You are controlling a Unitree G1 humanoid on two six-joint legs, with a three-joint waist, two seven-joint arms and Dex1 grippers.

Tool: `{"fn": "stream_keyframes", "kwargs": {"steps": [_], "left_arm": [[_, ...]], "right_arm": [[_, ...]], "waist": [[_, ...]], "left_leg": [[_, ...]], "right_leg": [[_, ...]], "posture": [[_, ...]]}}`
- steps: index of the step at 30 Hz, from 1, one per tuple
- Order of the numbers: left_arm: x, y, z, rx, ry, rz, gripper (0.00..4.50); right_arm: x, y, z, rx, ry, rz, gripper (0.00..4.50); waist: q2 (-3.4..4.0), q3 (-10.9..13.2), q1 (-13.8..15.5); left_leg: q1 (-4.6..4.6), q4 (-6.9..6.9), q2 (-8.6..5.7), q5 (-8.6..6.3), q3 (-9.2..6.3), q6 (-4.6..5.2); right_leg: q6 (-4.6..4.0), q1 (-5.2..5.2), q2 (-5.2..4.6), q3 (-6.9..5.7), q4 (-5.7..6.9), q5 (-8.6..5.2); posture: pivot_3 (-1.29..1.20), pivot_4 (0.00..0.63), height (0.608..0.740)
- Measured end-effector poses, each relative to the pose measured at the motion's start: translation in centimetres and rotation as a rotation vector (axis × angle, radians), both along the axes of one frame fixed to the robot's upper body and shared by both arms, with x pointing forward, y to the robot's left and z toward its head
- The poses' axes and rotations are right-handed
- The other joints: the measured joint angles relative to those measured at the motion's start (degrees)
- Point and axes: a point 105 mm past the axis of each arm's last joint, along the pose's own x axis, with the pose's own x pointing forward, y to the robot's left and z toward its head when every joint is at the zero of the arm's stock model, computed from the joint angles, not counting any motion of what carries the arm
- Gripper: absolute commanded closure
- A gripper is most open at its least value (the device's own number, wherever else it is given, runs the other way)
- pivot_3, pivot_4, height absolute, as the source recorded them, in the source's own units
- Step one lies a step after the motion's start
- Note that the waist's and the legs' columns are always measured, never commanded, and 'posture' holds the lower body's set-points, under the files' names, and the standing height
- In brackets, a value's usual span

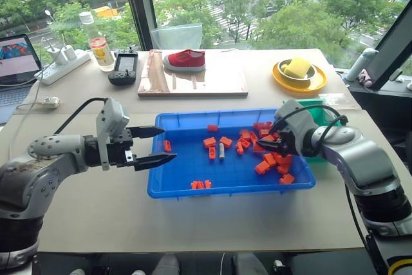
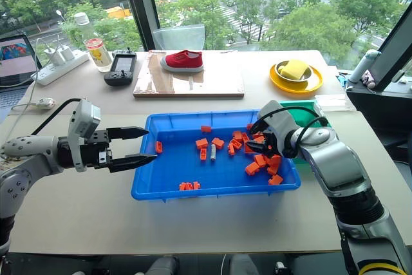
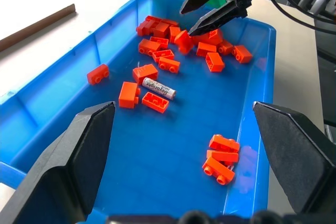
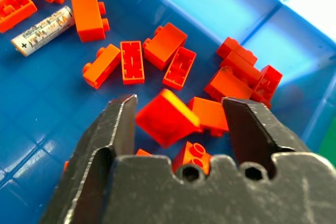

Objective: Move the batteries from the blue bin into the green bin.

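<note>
The blue bin (image 1: 226, 192) sits in the middle of the table. A single battery (image 1: 221, 152) lies near its centre among scattered orange blocks (image 1: 209, 142), and it also appears in the wrist views as the battery (image 3: 158, 88) (image 4: 43, 30). The green bin (image 2: 310, 109) stands just past the blue bin's right end, partly hidden by my right arm. My right gripper (image 4: 179, 103) hovers open over the heap of orange blocks at the bin's right end, with an orange block between its jaws. My left gripper (image 1: 168, 145) is open and empty at the bin's left rim, pointing inward.
Behind the blue bin lie a wooden board (image 1: 219, 82) with a red shoe (image 1: 187, 60) and a yellow dish (image 1: 299, 76) holding a sponge. At the back left are a handheld controller (image 1: 123, 67), a bottle (image 1: 100, 46), a power strip (image 1: 61, 66) and a laptop (image 1: 16, 59).
</note>
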Motion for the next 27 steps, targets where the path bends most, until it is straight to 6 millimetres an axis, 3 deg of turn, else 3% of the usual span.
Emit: {"fn": "stream_keyframes", "kwargs": {"steps": [3,6,10,13,27], "left_arm": [[0.0,0.0,0.0,0.000,0.000,0.000,0.00],[0.0,0.0,0.0,0.000,0.000,0.000,0.00],[0.0,0.0,0.0,0.000,0.000,-0.001,0.00],[0.0,0.0,0.0,0.000,0.000,0.000,0.00],[0.0,-0.1,0.0,0.002,0.000,-0.004,0.00]], "right_arm": [[-0.1,1.4,0.6,0.032,-0.011,0.032,1.31],[-0.8,4.1,0.9,0.064,-0.013,0.110,1.31],[-2.3,8.1,-1.1,0.052,0.048,0.236,1.31],[-2.7,9.6,-2.0,0.033,0.074,0.283,1.31],[0.3,10.4,-4.3,-0.080,0.092,0.282,1.31]], "waist": [[0.00,0.00,0.03],[0.00,0.00,-0.16],[0.00,0.00,-0.12],[0.00,0.00,0.06],[0.00,0.00,-0.25]], "left_leg": [[0.00,0.00,0.00,0.01,0.00,-0.01],[0.03,-0.01,0.01,0.00,-0.01,0.00],[0.02,-0.01,0.00,0.01,-0.02,-0.01],[0.00,-0.01,0.00,0.02,-0.02,-0.04],[0.05,-0.02,0.01,0.02,-0.02,-0.04]], "right_leg": [[0.00,0.00,0.00,0.00,0.00,0.00],[0.00,0.00,0.02,0.00,0.02,0.00],[0.00,0.00,0.01,-0.01,0.03,0.00],[0.00,0.00,-0.01,-0.02,0.01,0.00],[0.00,-0.01,0.02,-0.02,0.06,0.00]], "posture": [[0.00,0.150,0.740],[0.00,0.150,0.740],[0.00,0.150,0.740],[0.00,0.150,0.740],[0.00,0.150,0.740]]}}
